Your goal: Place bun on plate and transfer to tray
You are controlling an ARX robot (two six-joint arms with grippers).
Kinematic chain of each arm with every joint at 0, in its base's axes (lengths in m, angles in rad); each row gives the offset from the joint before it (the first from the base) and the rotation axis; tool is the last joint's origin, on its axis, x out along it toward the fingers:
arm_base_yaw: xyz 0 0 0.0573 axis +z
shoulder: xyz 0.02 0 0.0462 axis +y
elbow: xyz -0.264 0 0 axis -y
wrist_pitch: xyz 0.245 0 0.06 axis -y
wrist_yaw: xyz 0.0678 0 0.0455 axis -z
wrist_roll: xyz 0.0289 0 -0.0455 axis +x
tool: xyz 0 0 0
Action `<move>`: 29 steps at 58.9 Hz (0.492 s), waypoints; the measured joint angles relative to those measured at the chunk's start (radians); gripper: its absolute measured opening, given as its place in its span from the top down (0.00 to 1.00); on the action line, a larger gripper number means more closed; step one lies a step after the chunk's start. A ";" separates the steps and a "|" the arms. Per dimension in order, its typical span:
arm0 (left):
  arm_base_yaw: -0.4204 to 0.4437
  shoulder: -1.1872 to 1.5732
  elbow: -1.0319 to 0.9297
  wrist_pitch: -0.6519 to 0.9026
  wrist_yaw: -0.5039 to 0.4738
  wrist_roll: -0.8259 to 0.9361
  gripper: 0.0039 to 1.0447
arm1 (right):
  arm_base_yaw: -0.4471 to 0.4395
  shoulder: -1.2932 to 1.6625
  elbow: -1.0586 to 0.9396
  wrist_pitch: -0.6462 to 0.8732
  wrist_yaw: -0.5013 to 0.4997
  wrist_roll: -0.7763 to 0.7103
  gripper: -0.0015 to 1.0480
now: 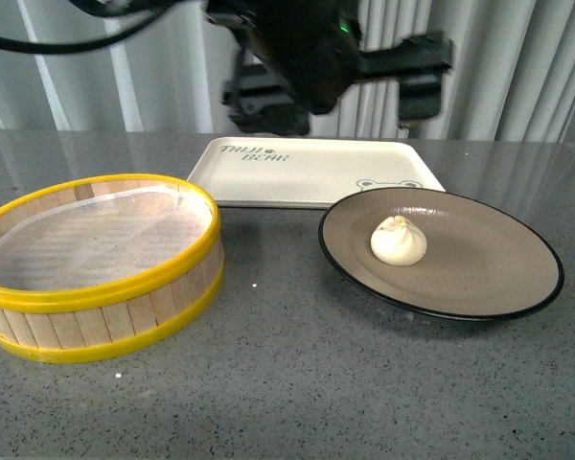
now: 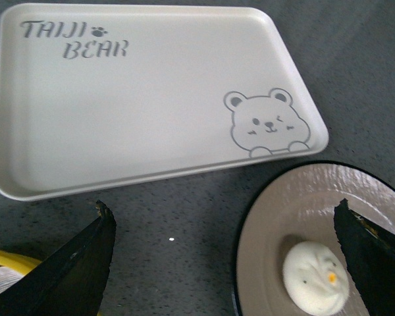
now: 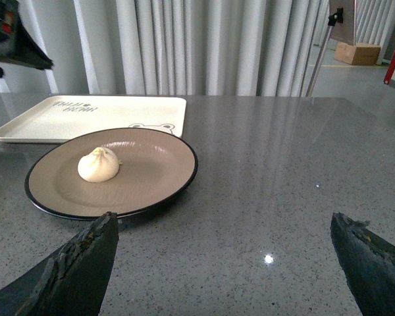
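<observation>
Nearest, on the grey table [image 1: 297, 383], a yellow-rimmed wooden steamer basket [image 1: 96, 264] stands on the left and the plate [image 1: 489, 273] on the right, apart from each other. The bun [image 1: 399, 240] sits on the plate, a little left of its middle. Just behind both lies the tray [image 1: 307, 177], printed "TAIJI BEAR" with a paw mark and a bear face [image 2: 266, 124]. The left gripper [image 2: 222, 212] hangs above the tray's near edge and the plate, jaws spread wide, holding nothing. The right gripper [image 3: 224, 220] is likewise wide apart, empty and touching nothing.

bun [image 1: 399, 241] on plate [image 1: 479, 278] | tray [image 1: 307, 172] behind plate | steamer basket [image 1: 96, 278] left of plate
</observation>
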 joint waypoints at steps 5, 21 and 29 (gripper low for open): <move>0.003 0.000 -0.006 0.000 0.002 -0.001 0.06 | 0.000 0.000 0.000 0.000 -0.001 0.000 0.08; 0.038 -0.229 -0.602 0.849 -0.305 0.201 0.44 | 0.000 0.000 0.000 0.000 0.003 0.000 0.08; 0.144 -0.420 -0.904 1.013 -0.261 0.222 0.70 | 0.000 0.000 0.000 0.000 -0.001 0.000 0.08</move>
